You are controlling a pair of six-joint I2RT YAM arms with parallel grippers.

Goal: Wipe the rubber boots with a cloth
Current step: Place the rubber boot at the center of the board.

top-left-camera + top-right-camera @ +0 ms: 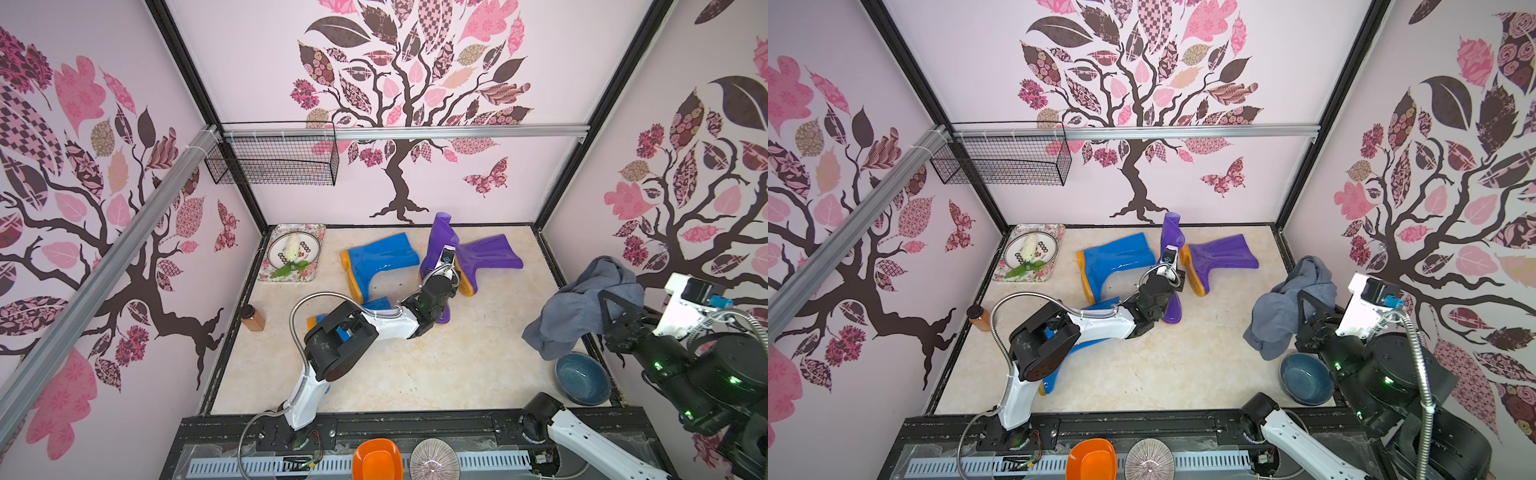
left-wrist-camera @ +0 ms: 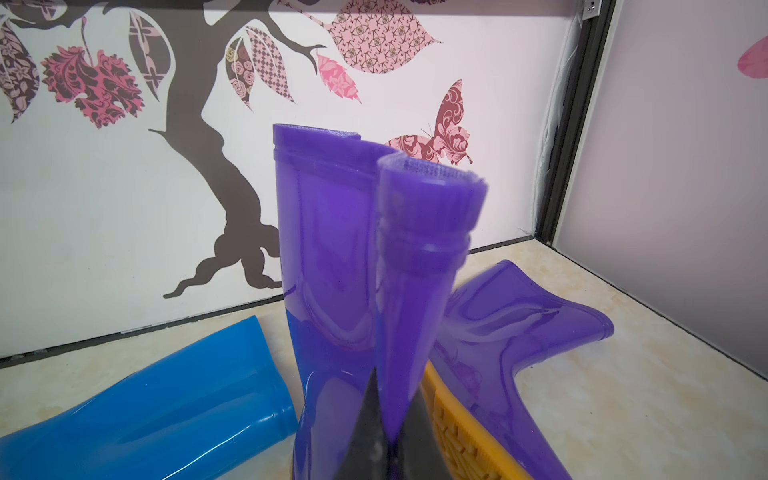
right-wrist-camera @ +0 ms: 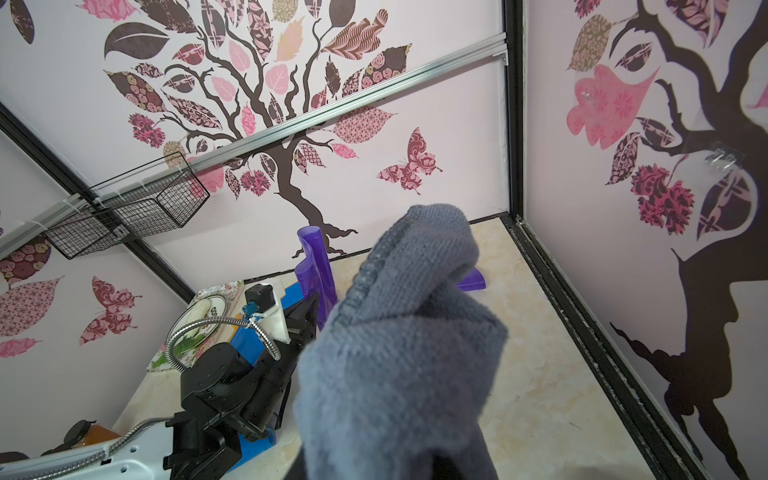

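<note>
One purple boot [image 1: 441, 237] [image 2: 332, 249] stands upright at the back of the floor, its shaft folded. My left gripper [image 2: 392, 399] is shut on that fold [image 2: 419, 257]. A second purple boot [image 1: 490, 253] [image 2: 519, 324] lies on its side just right of it, orange sole showing. A blue boot [image 1: 382, 257] [image 2: 166, 407] lies to the left, and another blue boot [image 1: 1059, 365] is mostly hidden under my left arm. My right gripper [image 1: 614, 311] is raised at the right wall, shut on the grey cloth [image 1: 582, 307] [image 3: 399, 353], which hangs down and hides its fingertips.
A blue bowl [image 1: 582, 378] sits under the cloth at the front right. At the back left lies a floral tray [image 1: 309, 232] holding a plate. An amber jar [image 1: 253, 318] stands by the left wall. A wire basket [image 1: 274, 158] hangs on the rail.
</note>
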